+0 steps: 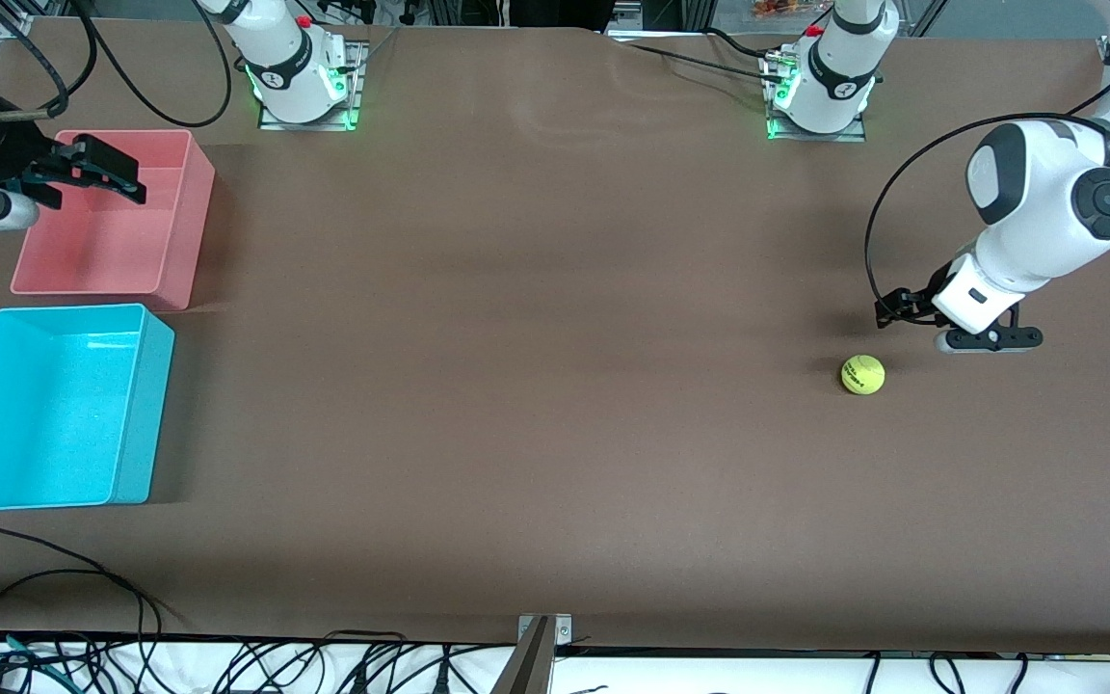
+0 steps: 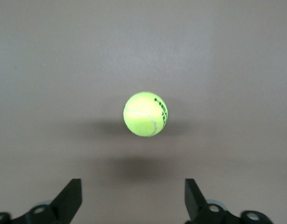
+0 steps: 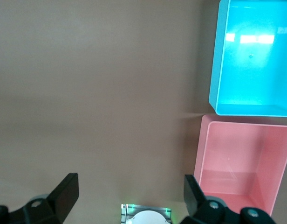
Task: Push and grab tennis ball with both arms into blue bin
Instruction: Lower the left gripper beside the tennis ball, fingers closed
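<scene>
Tennis ball [image 1: 862,375] resting on the bare brown table [image 1: 536,386] toward the left arm's end, well apart from the blue bin [image 1: 145,405] at the right arm's end. Blue bin standing nearer the front camera than the pink bin [image 1: 184,222], the two just beside each other, both empty.

Left tool [image 1: 895,306] well above the table near the ball, not touching it, fingers [image 2: 69,198] spread wide with nothing between them; in the left wrist view, ball [image 2: 145,114] centred ahead of the open gap. Right tool [image 1: 97,173] up over the pink bin, waiting, fingers [image 3: 64,193] likewise parted and empty.

Likely trouble from here:
- Off-centre push sending the ball rolling askew, toward the table's front edge or away from the right arm's reach. Round, fuzzy, light: probably quick to roll and slow to stop.
- Too strong a shove carrying the ball past the waiting tool or off the table.
- Too weak a push leaving it stranded mid-table, possibly out of reach of both arms.
- At the grab, fingers closing on a rolling ball and squirting it aside.
- At release, a drop into the pink bin instead of the adjoining blue one.
</scene>
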You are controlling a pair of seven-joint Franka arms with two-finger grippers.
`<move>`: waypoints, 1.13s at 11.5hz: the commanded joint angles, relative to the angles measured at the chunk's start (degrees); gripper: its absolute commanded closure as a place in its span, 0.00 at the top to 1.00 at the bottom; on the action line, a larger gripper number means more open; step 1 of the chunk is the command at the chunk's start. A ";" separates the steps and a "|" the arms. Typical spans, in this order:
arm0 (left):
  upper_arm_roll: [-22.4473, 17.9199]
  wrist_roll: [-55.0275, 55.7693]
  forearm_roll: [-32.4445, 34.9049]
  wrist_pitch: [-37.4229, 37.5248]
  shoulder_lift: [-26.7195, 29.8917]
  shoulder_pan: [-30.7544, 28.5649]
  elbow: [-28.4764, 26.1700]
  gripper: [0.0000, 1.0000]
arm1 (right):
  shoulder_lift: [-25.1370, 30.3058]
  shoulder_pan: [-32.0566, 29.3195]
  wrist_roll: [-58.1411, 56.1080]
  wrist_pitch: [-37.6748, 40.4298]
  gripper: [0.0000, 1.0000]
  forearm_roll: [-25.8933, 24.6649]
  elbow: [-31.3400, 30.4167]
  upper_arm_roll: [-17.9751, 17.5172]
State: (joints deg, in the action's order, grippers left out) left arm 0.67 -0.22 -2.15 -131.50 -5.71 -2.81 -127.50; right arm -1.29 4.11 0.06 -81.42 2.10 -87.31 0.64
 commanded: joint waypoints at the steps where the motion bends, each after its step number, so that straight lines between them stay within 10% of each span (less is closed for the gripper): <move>1: 0.03 -2.32 -0.67 -1.39 -1.31 0.61 -1.44 0.71 | -2.49 -0.51 0.11 -1.55 1.00 1.24 1.35 0.23; 5: 0.03 -21.18 -0.67 -1.39 -3.33 0.35 -1.44 0.01 | -3.19 -0.68 0.20 -3.40 1.00 1.24 1.35 0.32; 13: -0.41 -68.22 -0.75 -8.15 -8.43 -2.38 -0.73 0.00 | -3.45 -1.91 -0.42 -3.57 1.00 1.24 1.35 0.67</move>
State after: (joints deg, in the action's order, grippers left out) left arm 0.21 -59.36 -2.13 -137.19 -12.10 -3.76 -128.97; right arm -4.00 2.90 0.05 -85.13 2.13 -87.31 1.35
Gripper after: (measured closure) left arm 0.991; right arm 0.000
